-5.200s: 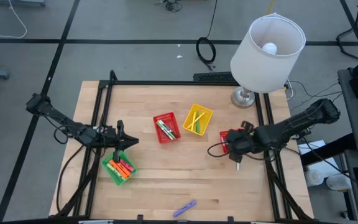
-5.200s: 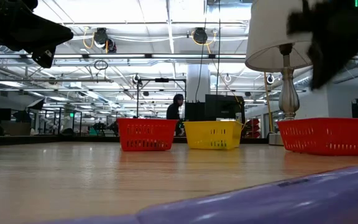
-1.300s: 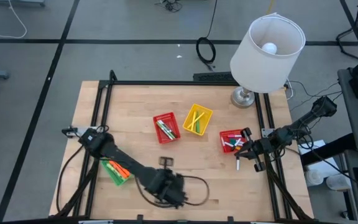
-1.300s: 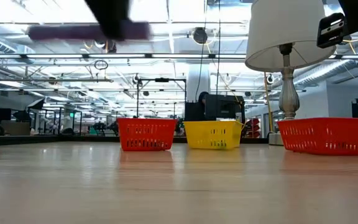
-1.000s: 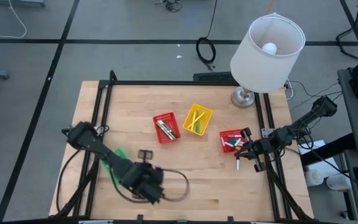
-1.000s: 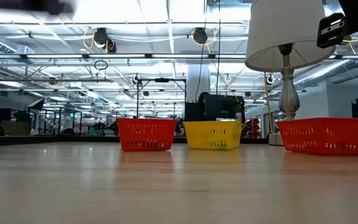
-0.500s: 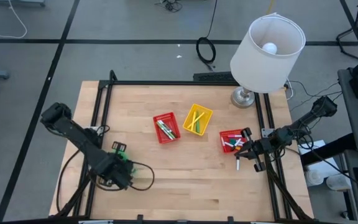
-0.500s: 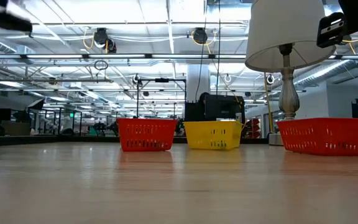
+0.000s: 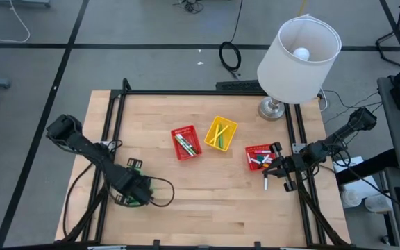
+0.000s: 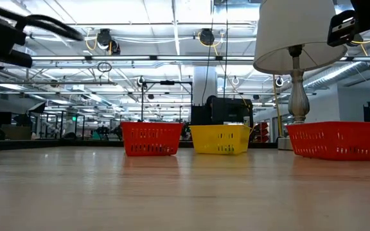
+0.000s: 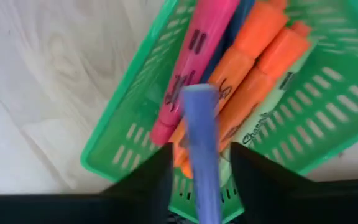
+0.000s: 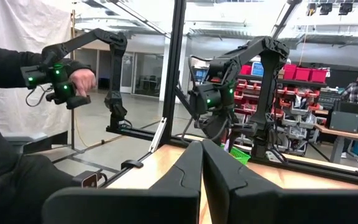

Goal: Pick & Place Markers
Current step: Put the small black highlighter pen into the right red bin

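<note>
Between the fingers of the left hand [image 11: 199, 163] stands a thin purple marker [image 11: 201, 146] — the fingers look parted a little either side of its barrel, and whether they grip it or have let it go cannot be told. Directly under that hand sits the small green plastic mesh basket [image 11: 328, 106], already holding a pink highlighter [image 11: 191, 56] and several orange markers [image 11: 247, 81] lying side by side; the purple one hangs over them, not yet resting among them.

Farther off across the wooden surface [image 9: 207, 194], a loose white marker shows on the bare wood. A small red mesh basket [image 9: 185, 142] holds a few dark and green pens, and the yellow mesh basket [image 9: 221, 132] just beyond it holds yellow and green ones. At the far side from the left hand, a second red mesh basket [image 9: 258, 157] carries several mixed markers, and the right hand [image 12: 201, 163] waits just beside it, its fingers pressed together on nothing.

By this showing the sorting looks nearly finished — the purple marker dropping into the green basket and the loose white one seem the last pieces outstanding.
</note>
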Motion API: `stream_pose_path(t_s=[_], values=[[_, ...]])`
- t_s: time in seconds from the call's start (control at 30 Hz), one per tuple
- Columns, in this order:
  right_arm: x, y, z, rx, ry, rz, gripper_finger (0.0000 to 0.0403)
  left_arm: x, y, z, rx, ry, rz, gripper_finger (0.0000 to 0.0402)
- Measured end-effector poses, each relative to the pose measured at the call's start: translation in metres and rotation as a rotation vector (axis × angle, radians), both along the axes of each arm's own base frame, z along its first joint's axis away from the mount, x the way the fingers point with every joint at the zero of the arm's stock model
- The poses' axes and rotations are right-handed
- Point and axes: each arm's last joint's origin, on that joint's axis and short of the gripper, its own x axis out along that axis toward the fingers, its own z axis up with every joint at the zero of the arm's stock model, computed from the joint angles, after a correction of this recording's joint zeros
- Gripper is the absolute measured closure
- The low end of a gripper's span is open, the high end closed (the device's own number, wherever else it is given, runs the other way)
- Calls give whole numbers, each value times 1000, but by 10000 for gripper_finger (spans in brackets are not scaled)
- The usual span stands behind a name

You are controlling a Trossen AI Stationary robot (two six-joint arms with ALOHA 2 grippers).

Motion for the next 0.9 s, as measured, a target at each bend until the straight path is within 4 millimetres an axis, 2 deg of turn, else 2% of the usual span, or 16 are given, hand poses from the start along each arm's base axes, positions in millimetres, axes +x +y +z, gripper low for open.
stream_pose_path(t_s=[0.1,0.17,0.3,0.4,0.5,0.6,0.63,0.73,0.9], values=[[0,0,0,-1,0,0,403,4,-1,5,-19,-12,-17,186],[0,0,0,-1,0,0,403,7,-2,10,-29,-32,-12,162],[0,0,0,-1,0,0,403,17,-4,26,-28,-105,-67,156],[0,0,0,-1,0,0,403,24,-5,48,9,-261,-159,200],[0,0,0,-2,-1,0,403,28,3,78,19,-554,-179,280],[0,0,1,-9,-10,-3,403,29,21,104,-111,-858,-118,368],[0,0,1,-13,-13,-4,403,27,28,110,-180,-940,-98,385],[0,0,1,-17,-15,-4,403,17,49,114,-345,-1172,-65,390],[0,0,1,-16,-18,-1,403,-7,75,93,-443,-1444,-120,397]])
